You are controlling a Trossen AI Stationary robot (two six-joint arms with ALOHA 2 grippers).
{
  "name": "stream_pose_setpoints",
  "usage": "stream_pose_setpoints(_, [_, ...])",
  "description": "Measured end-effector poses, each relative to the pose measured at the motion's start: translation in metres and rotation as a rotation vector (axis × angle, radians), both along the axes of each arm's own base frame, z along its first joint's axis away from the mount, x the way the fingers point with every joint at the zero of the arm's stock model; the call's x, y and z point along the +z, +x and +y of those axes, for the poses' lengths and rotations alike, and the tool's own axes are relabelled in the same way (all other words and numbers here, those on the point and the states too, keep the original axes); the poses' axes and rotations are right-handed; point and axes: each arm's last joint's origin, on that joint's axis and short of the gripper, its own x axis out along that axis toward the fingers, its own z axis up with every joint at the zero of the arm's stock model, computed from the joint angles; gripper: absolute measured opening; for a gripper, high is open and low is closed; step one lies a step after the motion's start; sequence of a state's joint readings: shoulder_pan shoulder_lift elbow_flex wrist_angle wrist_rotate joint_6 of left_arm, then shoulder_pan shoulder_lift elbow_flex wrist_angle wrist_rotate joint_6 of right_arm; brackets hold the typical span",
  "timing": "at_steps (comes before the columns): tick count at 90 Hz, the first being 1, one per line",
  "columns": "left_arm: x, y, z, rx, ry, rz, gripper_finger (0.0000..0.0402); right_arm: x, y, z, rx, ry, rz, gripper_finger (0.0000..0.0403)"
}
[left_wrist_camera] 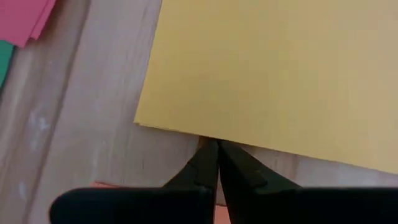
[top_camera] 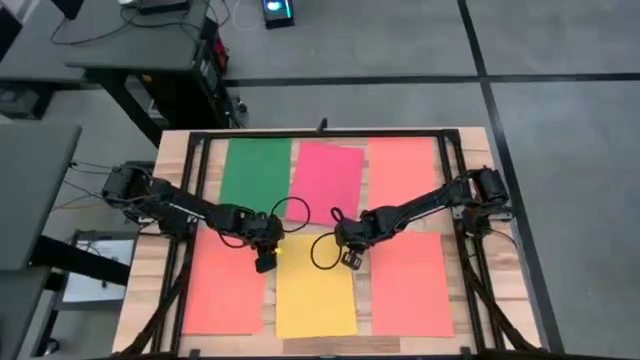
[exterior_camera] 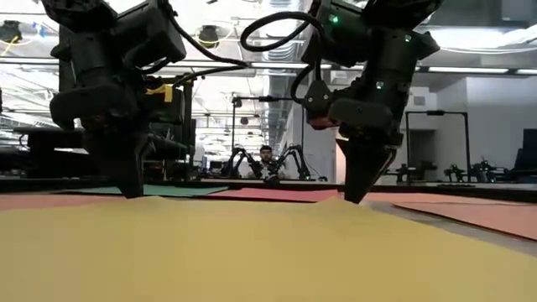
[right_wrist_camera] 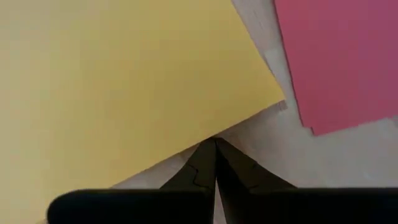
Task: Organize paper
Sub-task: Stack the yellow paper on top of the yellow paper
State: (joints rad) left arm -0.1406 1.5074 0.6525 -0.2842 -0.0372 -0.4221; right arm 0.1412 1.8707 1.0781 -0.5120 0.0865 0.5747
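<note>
On the table (top_camera: 150, 260) lie 6 stacks of paper in 2 rows of 3. In the far row, seen from above, there is a green stack (top_camera: 256, 172) on the left, a pink-red stack (top_camera: 327, 180) in the middle and an orange stack (top_camera: 402, 172) on the right. In the near row there is an orange stack on the left (top_camera: 222, 290), a yellow stack (top_camera: 315, 292) in the middle and another orange stack on the right (top_camera: 410, 285). The stacks lie flat and do not cover each other. The 2 arms reach in from the sides to the left and right edges of the yellow stack. The left gripper (top_camera: 264, 262) is at the far left corner of that stack, and its fingers (left_wrist_camera: 208, 168) are pressed together, tip down, right at the paper's edge. The right gripper (top_camera: 350, 259) is at the far right corner, and its fingers (right_wrist_camera: 214, 165) are pressed together too, touching the edge there. I cannot tell if either one pinches the paper. In the low view both grippers point straight down at the yellow stack, and a person (exterior_camera: 266, 159) sits far back in the room.
</note>
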Motion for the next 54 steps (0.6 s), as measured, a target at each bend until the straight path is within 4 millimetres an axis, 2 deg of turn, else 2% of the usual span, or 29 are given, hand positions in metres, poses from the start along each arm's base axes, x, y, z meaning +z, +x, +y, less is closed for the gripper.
stream_pose_setpoints(34, [0.0,-0.001,0.0,0.006,-0.005,0.012,0.0,0.0,-0.002,0.003,0.009,-0.001,0.015,0.0])
stream_pose_setpoints(54, [0.006,-0.006,-0.004,0.009,0.004,0.002,0.0,0.01,-0.012,0.005,-0.011,0.008,0.046,0.0])
